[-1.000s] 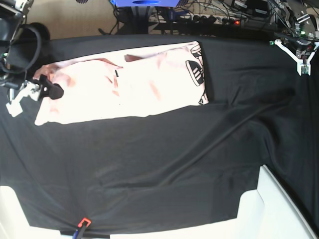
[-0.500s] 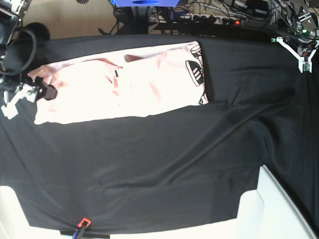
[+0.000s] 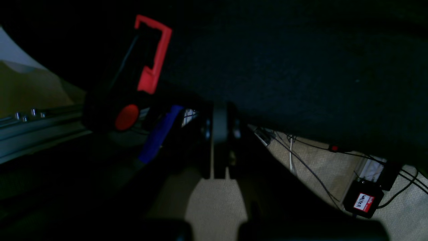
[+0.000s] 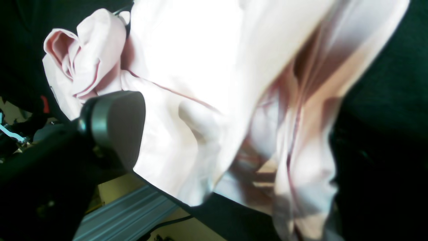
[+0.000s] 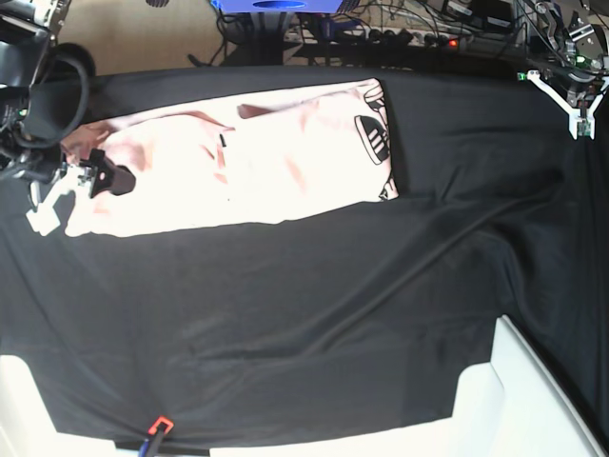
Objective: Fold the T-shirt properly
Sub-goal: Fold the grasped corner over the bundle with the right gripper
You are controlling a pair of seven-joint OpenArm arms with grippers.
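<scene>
The right gripper (image 5: 90, 181), at the T-shirt's (image 5: 247, 157) left end, stands with jaws spread over the rumpled hem; the wrist view shows one dark pad beside the cloth, nothing pinched. The pink T-shirt lies as a long band on the upper part of the black table cloth (image 5: 314, 314), black print showing at its right end. Lengthwise folding looks done; folding end to end seems left. Far right of the shirt, the left gripper (image 5: 576, 119) is closed on nothing.
</scene>
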